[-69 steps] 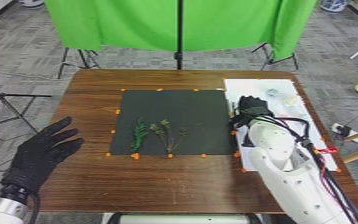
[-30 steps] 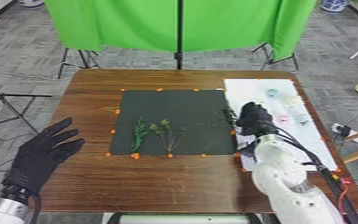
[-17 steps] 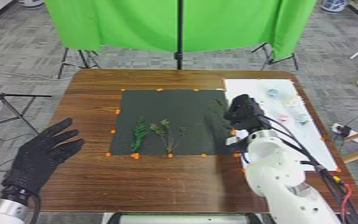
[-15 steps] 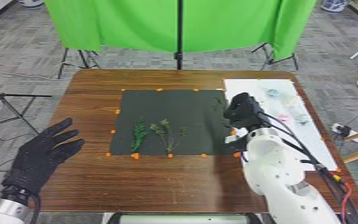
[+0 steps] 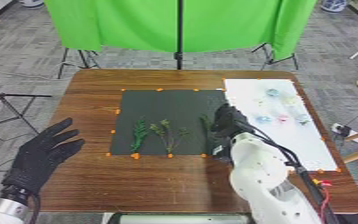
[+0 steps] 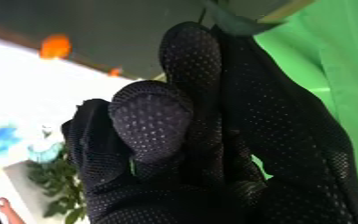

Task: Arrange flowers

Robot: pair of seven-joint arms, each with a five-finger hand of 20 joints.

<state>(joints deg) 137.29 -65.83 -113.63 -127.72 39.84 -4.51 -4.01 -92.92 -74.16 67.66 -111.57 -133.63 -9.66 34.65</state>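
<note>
The left hand (image 5: 40,152) hangs over the left edge of the brown wooden bench (image 5: 82,105), its fingers spread and relaxed, nothing in its grasp, and a strip of wood separates it from the dark sheet (image 5: 162,100). That sheet has orange tabs around its borders, with wood running broadly from its near edge to the front of the bench. On its near half lies a green ferny sprig (image 5: 140,134), close to the left border, and just to its right a thinner, branching sprig (image 5: 168,135); both point away from the robot, and the dark surface stretches from their tips to the far border. A band of sheet parts them from the leafy sprig (image 5: 206,121) at the right hand (image 5: 230,120), which is over the sheet's right border. In the right wrist view that hand is closed to a pinch – thumb and fingers drawn together – with a broad green leaf of the sprig at its fingertips. Farther right, the white sheet (image 5: 309,145) runs along the bench's right edge. Its far half carries small blossoms set apart from one another: a blue flower (image 5: 273,92) toward the far edge, then a pink flower (image 5: 283,119) nearer, between two pale blue ones – its near half leaves a wide white stretch beside the arm.
</note>
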